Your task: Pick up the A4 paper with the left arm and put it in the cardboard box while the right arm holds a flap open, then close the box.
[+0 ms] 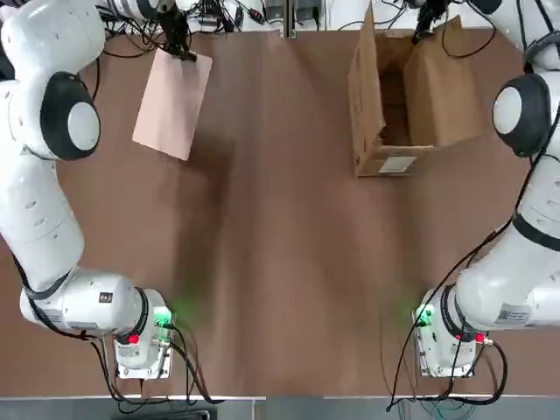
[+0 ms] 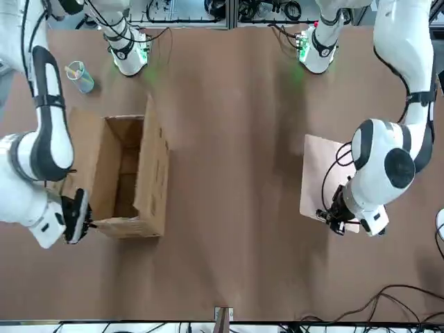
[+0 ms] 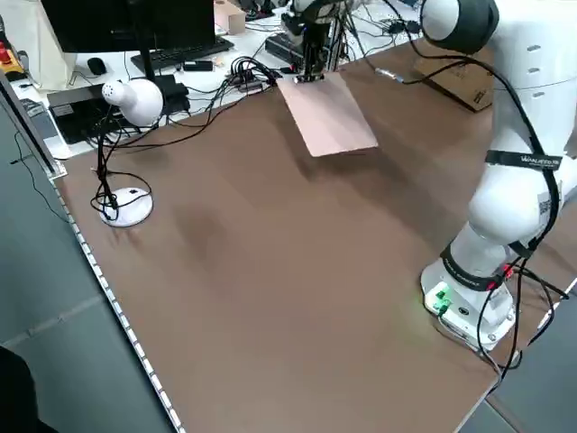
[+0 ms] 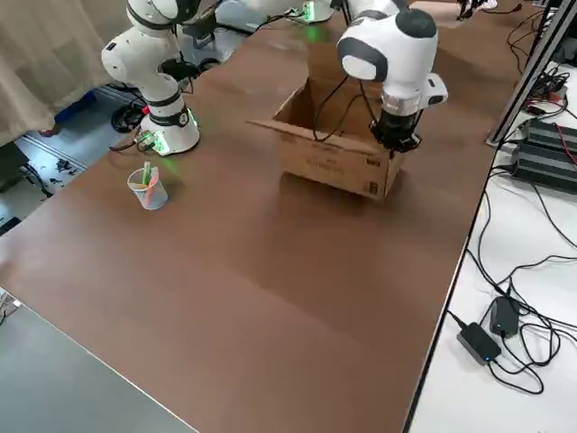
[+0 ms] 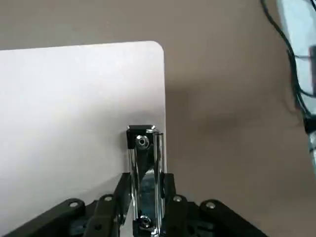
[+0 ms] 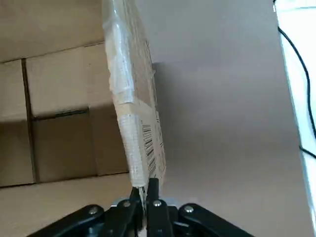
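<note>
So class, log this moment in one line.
left gripper: holds A4 paper by clip | right gripper: pinches cardboard box flap

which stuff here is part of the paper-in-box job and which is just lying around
Part of the job:
A4 paper, clamped at its clip by the left gripper
cardboard box, one flap pinched by the right gripper

Lying about:
cup of pens
desk lamp
cables

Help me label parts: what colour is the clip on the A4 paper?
Shiny silver metal clip on the pinkish A4 paper, clearest in the left wrist view.
</note>
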